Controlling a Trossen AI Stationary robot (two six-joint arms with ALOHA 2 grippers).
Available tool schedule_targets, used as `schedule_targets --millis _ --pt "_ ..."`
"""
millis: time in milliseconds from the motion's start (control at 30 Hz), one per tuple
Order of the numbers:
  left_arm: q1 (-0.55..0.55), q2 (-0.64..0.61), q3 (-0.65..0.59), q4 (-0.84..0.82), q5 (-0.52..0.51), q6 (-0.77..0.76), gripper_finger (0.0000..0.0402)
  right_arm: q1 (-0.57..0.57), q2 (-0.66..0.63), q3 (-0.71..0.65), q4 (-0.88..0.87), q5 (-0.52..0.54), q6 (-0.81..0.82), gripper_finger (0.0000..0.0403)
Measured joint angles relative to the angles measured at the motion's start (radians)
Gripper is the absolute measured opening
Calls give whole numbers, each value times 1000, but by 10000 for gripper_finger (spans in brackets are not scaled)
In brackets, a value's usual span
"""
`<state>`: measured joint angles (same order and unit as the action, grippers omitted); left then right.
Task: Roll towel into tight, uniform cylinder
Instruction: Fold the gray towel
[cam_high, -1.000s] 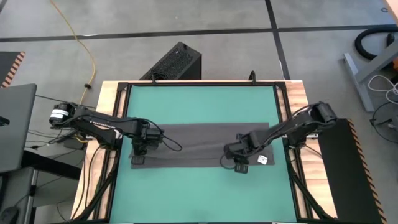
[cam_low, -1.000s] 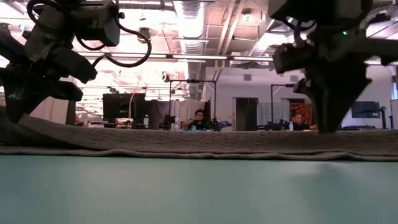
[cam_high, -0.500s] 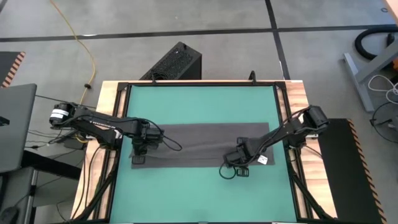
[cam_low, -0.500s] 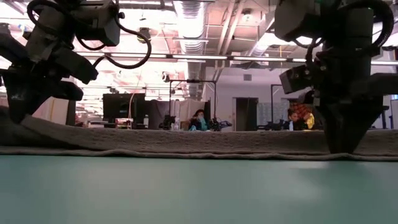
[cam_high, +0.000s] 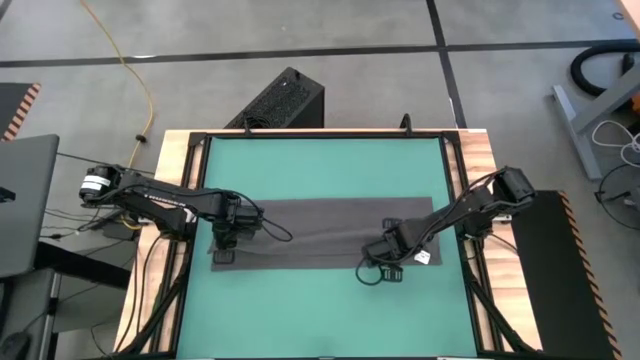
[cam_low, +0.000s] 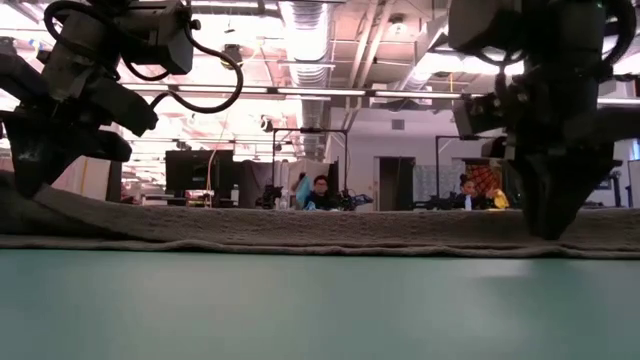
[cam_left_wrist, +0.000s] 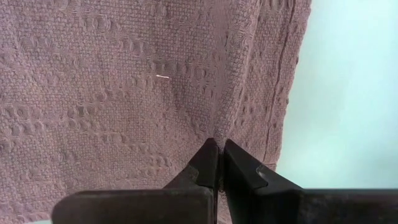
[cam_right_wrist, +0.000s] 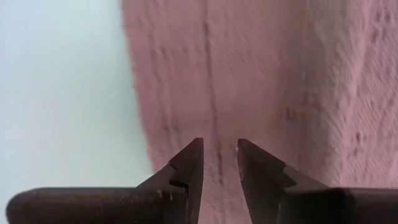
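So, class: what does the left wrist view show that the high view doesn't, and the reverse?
Left wrist only: the left end effector pinching a fold of towel, and the weave up close. High only: the whole towel lying flat on the mat, with the right end effector at its other end. Both: towel, mat and left end effector.

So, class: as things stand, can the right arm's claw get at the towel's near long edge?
Probably yes. The right claw is open just above the towel beside that edge, with nothing between them.

high: overhead | low: table-level | wrists: close — all share towel (cam_high: 320, 233)
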<state>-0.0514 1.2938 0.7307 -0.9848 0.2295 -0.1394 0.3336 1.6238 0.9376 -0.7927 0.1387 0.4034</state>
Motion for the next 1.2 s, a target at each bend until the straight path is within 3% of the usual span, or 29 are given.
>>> schedule_targets --millis 533,1033,1200 --pt "0 0 0 0 0 2 0 -1 1 -28 23 21 -1 121" --pt "0 0 0 0 0 1 0 -7 1 -29 44 19 16 58" --pt "-1 0 0 0 -1 1 0 2 1 -29 43 43 49 60"
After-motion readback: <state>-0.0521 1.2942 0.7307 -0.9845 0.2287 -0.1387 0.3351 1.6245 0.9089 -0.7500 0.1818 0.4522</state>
